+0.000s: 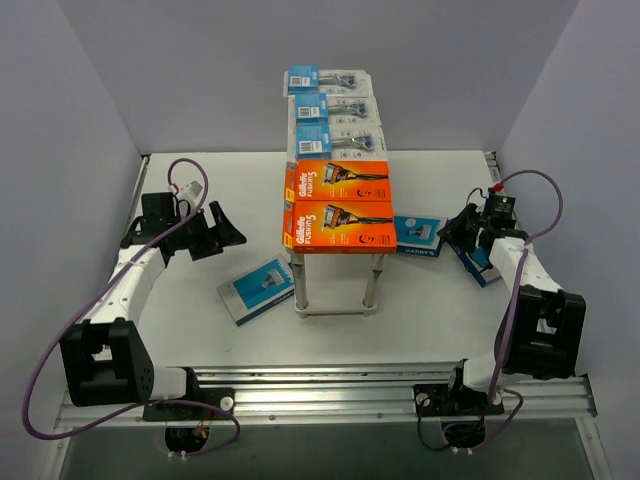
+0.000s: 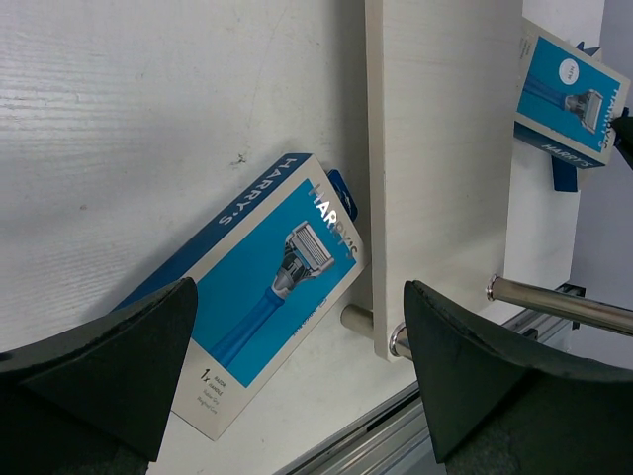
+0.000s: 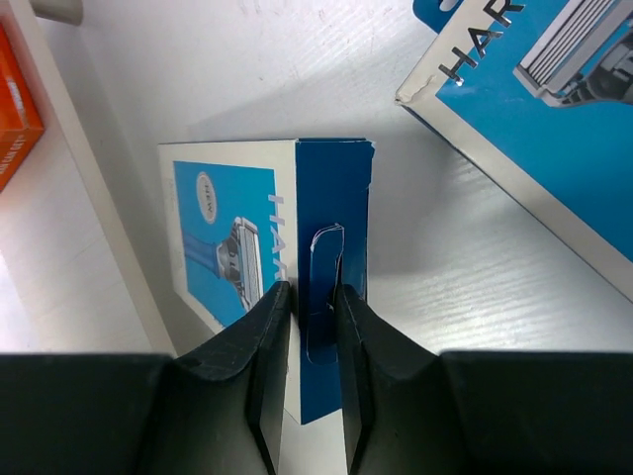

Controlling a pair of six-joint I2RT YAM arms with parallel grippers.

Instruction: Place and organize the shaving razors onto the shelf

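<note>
Now, from above, your right hand [image 1: 455, 235] sits just right of the shelf [image 1: 376, 275], closed on a blue box [image 1: 415, 232]. Orange boxes [image 1: 338, 205] fill the shelf's near end, so choose your spot first.

Left wrist: your left hand [image 2: 302, 297] hangs wide open and empty over another blue box [image 2: 257, 307] on the table [image 2: 119, 119].

Right wrist: the fingers [image 3: 262, 366] pinch only the thin hang tab [image 3: 321, 267], seemingly a weak hold, so lift slowly and don't let the box swing.
</note>
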